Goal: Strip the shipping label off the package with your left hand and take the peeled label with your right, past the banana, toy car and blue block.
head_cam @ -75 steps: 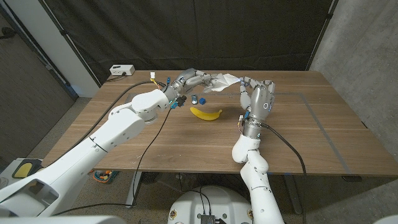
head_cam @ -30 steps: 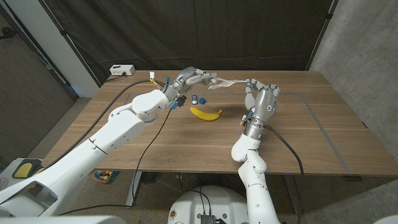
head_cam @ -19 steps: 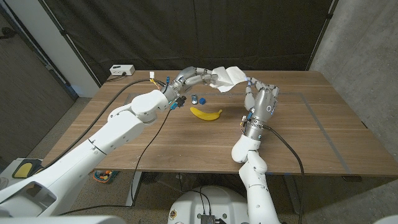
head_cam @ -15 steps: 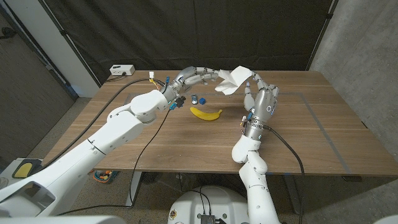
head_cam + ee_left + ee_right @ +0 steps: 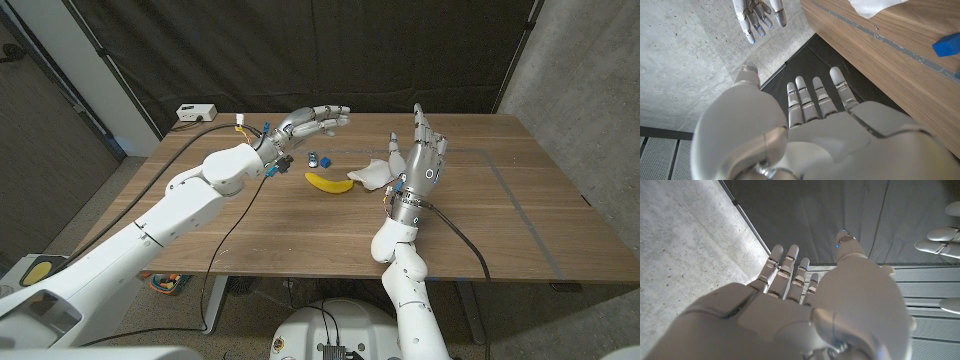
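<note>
Both hands hold nothing at this moment. In the head view the left hand (image 5: 318, 119) is raised over the far side of the table (image 5: 500, 230), fingers stretched out and apart, pointing toward the robot's right. The right hand (image 5: 424, 152) stands upright with its fingers spread and pointing up, palm empty.

A white crumpled sheet (image 5: 372, 171), which could be the package or the peeled label (the frames do not settle which), lies on the wood just beside the right hand, on its inner side, near the tip of the banana (image 5: 328, 182). The blue block (image 5: 325, 160) and the small toy car (image 5: 313, 158) sit between the left hand and the banana.

The relation that matters next: the sheet lies below and to the left of the right hand's palm, its longer side running roughly across the table, and the right hand is clearly the nearer of the two. The left hand would have to reach over the block, car and banana to get at it.
</note>
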{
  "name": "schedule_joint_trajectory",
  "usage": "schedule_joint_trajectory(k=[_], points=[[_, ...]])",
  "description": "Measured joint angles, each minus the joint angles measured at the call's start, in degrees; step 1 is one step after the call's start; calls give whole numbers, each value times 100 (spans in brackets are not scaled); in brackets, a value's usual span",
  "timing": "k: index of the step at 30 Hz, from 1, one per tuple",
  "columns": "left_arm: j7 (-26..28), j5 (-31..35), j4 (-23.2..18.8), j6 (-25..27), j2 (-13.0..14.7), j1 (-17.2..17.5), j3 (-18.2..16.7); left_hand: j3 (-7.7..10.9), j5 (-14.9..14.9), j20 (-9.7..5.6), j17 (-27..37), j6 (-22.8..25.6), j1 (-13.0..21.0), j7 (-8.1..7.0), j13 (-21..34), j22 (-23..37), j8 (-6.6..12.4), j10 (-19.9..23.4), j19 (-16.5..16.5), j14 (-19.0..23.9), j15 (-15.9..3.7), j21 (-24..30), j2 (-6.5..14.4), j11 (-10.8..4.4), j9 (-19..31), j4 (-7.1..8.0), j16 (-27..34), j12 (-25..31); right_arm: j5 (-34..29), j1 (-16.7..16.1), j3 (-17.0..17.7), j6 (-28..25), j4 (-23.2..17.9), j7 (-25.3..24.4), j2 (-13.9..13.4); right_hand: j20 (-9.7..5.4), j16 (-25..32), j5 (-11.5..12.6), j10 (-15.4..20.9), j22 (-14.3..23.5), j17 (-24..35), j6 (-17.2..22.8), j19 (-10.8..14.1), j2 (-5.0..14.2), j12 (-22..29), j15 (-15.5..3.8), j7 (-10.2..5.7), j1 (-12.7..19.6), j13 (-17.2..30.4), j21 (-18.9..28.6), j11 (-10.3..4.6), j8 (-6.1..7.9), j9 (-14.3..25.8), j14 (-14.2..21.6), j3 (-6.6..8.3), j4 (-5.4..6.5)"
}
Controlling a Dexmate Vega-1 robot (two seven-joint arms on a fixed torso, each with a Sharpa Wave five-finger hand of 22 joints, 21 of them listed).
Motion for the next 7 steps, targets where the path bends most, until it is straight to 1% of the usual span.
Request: schedule_joint_trajectory(k=[2,4,5,7], points=[[-71,-44,51,-48,23,14,-28,0,0,0,-16,0,0,0,-24,-28,11,0,0,0,0,-16,0,0,0,0,16,0,0,-50,-80,-109,-64,0,-20,21,0,-21,44,4,-22,86,21,0,34,0,24,0,-15,-33,-45,25,-1,0,14,14],[-117,-79,95,-75,47,32,-57,0,0,0,-37,22,-4,22,-27,-57,11,0,0,0,0,-33,5,0,-24,0,16,-22,-1,-109,-172,-216,-131,0,-40,40,0,-21,52,11,-22,95,40,12,34,0,34,-12,-31,-33,-52,42,-27,0,54,9],[-169,-121,105,-104,58,42,-62,0,0,0,-43,23,-31,22,-43,-71,11,0,0,0,0,-55,31,0,-27,0,16,-43,-11,-178,-274,-327,-200,0,-62,40,0,-27,70,11,-37,95,40,19,43,0,34,-19,-31,-33,-42,42,-27,0,69,23],[-213,-168,163,-124,83,67,-99,0,0,0,-55,20,-30,25,-53,-96,11,0,0,0,0,-68,30,0,-27,0,38,-49,-29,-250,-407,-452,-273,0,-100,40,28,-43,96,37,-48,95,40,35,55,0,34,-35,-31,-33,-54,42,-27,0,70,23]])
